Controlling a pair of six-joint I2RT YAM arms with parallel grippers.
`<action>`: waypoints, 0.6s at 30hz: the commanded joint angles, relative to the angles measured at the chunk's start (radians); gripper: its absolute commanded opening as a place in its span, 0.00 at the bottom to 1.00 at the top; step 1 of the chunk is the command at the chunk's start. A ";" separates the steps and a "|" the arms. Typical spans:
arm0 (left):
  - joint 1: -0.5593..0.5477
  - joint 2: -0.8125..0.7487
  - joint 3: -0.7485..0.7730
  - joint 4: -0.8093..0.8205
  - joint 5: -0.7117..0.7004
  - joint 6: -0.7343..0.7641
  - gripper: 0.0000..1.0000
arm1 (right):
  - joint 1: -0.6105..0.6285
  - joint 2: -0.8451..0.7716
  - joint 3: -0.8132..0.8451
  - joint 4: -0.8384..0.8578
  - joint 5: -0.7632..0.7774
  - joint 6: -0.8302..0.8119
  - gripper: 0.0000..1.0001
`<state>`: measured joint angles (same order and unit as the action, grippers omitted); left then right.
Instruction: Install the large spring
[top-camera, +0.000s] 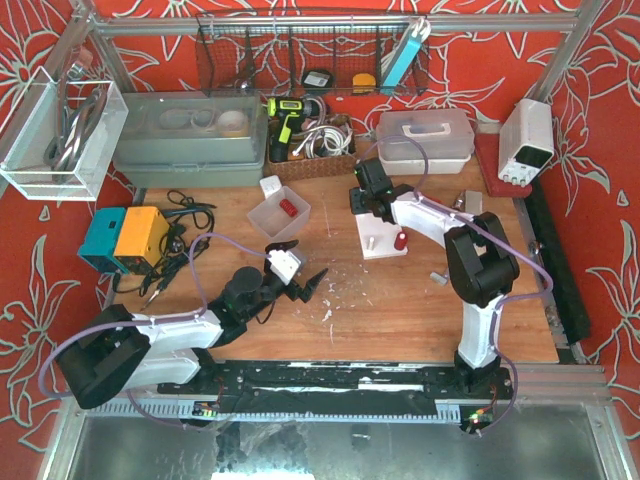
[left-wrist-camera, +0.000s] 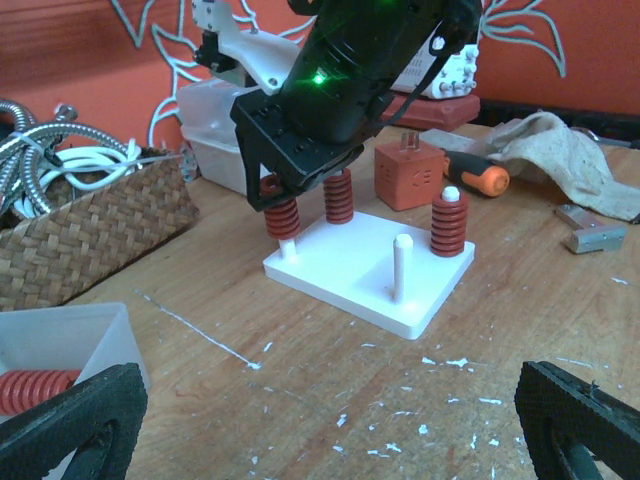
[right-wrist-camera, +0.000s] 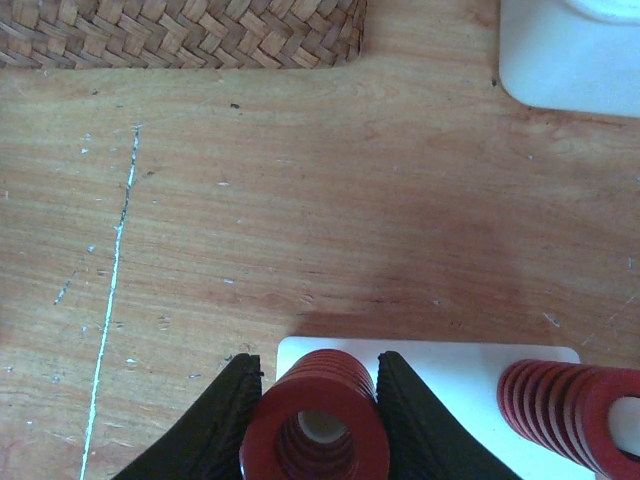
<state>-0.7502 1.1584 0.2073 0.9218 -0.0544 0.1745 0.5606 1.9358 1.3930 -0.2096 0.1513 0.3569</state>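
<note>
The right gripper clasps a large spring, a red wire coil. It stands at the far left corner of the flat, white, square plate. The plate has four thin round pegs: three carry red springs, and the near peg is bare. A fourth spring lies in a clear plastic bin. The left gripper is spread wide and holds nothing, over the scratched wooden table.

Top camera looks down on the table; both wrist cameras share the base plate.

Black fingers gripping red spring over white base, second spring at right, wicker basket beyond
</note>
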 joint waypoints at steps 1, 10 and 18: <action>-0.005 -0.017 0.001 0.017 0.004 0.006 1.00 | -0.008 0.024 0.039 -0.006 -0.004 0.014 0.12; -0.005 -0.007 -0.003 0.021 -0.012 0.011 1.00 | -0.012 -0.001 0.058 -0.050 -0.005 0.030 0.56; -0.005 -0.003 0.004 0.005 -0.042 0.000 1.00 | -0.013 -0.220 -0.017 -0.165 -0.059 0.031 0.71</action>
<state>-0.7502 1.1587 0.2073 0.9215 -0.0673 0.1753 0.5545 1.8717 1.4151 -0.3019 0.1345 0.3824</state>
